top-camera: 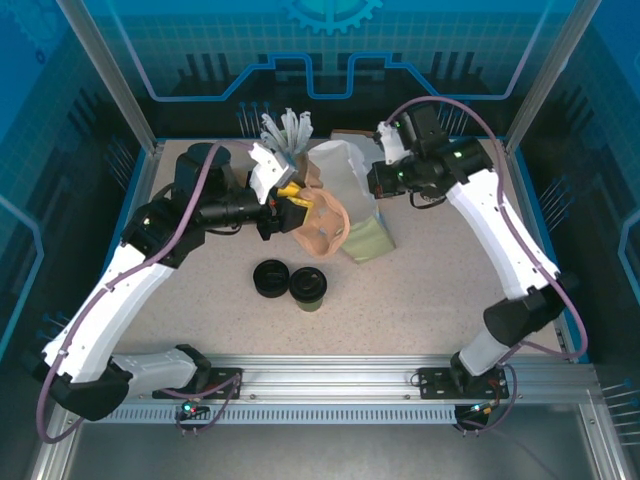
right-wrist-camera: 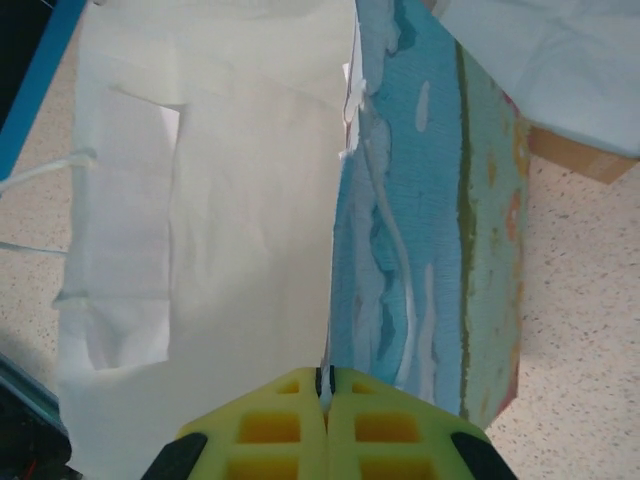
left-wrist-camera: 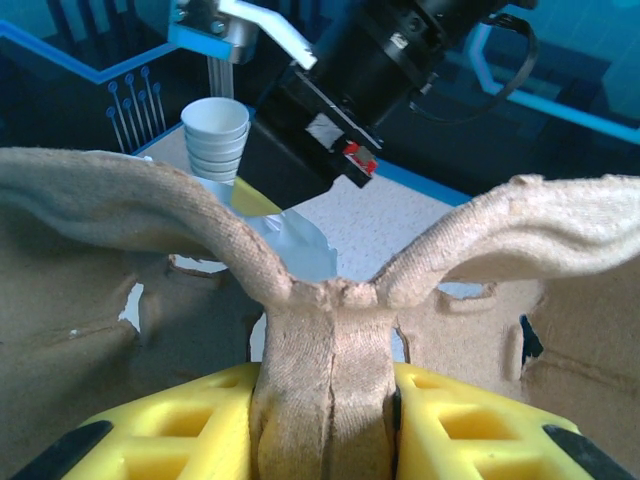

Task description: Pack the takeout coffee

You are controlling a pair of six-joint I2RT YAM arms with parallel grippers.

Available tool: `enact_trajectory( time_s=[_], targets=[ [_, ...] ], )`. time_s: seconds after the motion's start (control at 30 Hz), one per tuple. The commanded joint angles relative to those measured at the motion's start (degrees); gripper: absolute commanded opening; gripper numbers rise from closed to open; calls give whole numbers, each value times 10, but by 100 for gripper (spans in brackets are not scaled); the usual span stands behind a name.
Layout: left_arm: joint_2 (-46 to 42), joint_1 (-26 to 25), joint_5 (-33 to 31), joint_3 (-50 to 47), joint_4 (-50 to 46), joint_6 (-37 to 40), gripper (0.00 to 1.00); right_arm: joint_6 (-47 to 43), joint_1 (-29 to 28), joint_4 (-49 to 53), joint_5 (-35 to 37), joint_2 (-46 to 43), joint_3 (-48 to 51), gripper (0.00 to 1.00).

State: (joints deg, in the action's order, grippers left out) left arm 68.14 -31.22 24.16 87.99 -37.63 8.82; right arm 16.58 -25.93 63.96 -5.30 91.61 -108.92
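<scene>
Takeout coffee (top-camera: 310, 288) stands lidded on the desk (top-camera: 420, 300) beside a lid stack (top-camera: 270, 277), nearest the bases. Beyond it, left tool (left-wrist-camera: 325, 400) pinches the pulp carrier (left-wrist-camera: 130, 200) by its centre ridge; right tool (right-wrist-camera: 325, 395) is pressed together on the paper bag (right-wrist-camera: 230, 180) edge. Likely best: level the carrier, hold bag mouth wide.

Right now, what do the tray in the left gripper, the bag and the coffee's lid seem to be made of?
Tray: matte tan moulded pulp, probably; fibrous surface, ragged torn edges.
Bag: thin matte paper, white with one blue-green printed face; creased and folded.
Lid of the takeout coffee: smooth black, likely plastic; too small to be sure.
</scene>
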Motion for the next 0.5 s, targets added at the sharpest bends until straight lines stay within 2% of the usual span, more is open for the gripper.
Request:
enact_trajectory(
  time_s=[0.0,0.1,0.47],
  targets=[
    [10,0,46,21,24,-21,35,-21,-3,24,15,-44,20,0],
    [17,-2,80,20,30,-23,36,-19,-3,40,12,-76,39,0],
    [81,-33,114,34,30,-27,36,-18,-3,35,24,-199,156,0]
  ],
)
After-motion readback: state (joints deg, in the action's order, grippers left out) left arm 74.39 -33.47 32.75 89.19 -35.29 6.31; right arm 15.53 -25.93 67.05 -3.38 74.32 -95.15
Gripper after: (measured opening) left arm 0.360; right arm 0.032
